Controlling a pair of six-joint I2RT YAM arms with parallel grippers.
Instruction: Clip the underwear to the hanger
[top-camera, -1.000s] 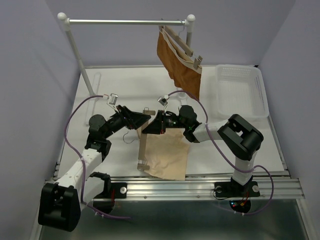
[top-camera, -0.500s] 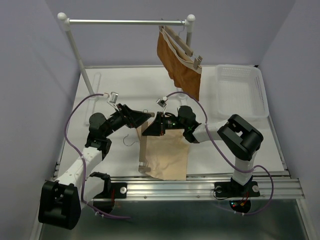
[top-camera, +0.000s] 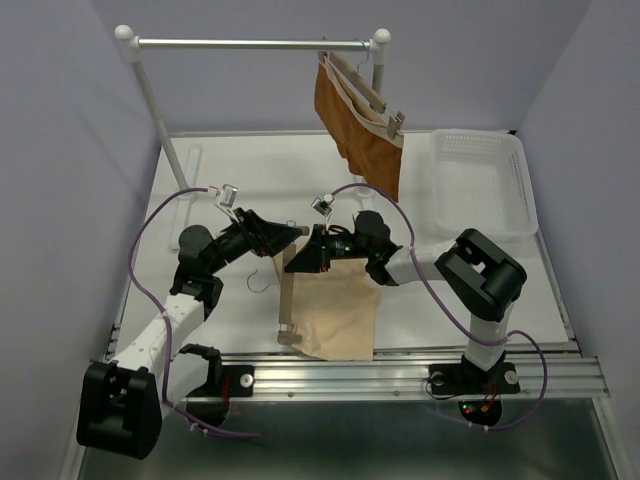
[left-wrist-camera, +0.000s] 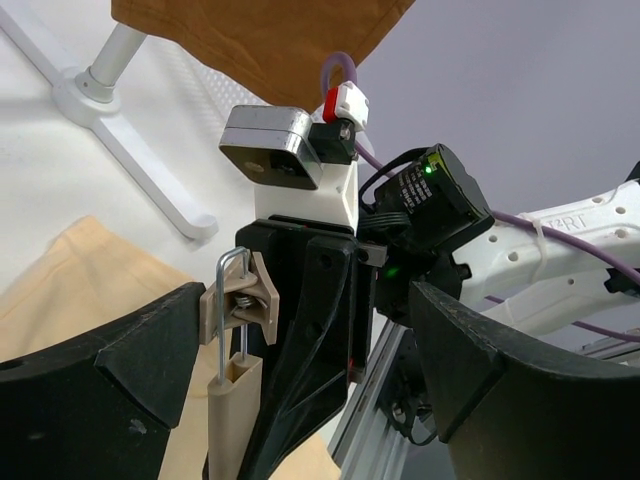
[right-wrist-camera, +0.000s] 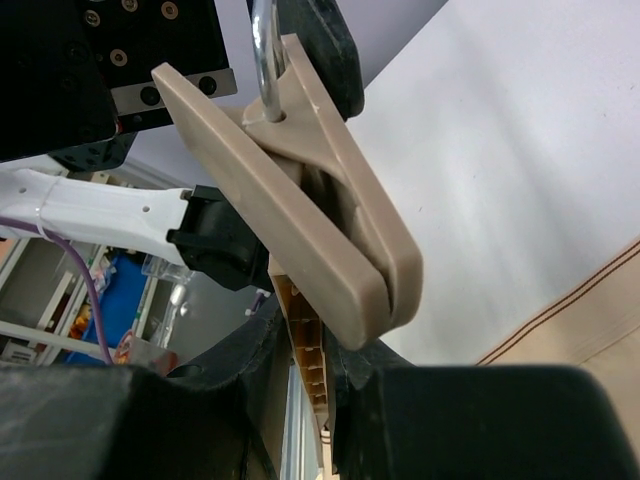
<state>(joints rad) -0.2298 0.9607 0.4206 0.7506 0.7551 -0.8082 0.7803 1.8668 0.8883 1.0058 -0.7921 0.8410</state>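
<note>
The pale beige underwear (top-camera: 335, 310) lies flat near the table's front edge; it also shows in the left wrist view (left-wrist-camera: 80, 270) and the right wrist view (right-wrist-camera: 610, 310). The wooden hanger (top-camera: 285, 300) lies along its left edge, hook (top-camera: 262, 283) pointing left. My right gripper (top-camera: 303, 260) is shut on the hanger's bar (right-wrist-camera: 312, 370) just below the far clip (right-wrist-camera: 300, 190), holding that end raised. My left gripper (top-camera: 292, 237) is open, its jaws wide either side of that clip (left-wrist-camera: 235, 300), which sits close to its left finger (left-wrist-camera: 110, 390).
A rust-brown garment (top-camera: 360, 130) hangs on another wooden hanger from the rack rail (top-camera: 250, 44) at the back. A white basket (top-camera: 480, 180) stands at the back right. The rack's foot (left-wrist-camera: 130, 150) runs along the table behind the grippers.
My left gripper has stayed beside the hanger's far clip. My right gripper has kept its hold on the bar, shifting slightly left.
</note>
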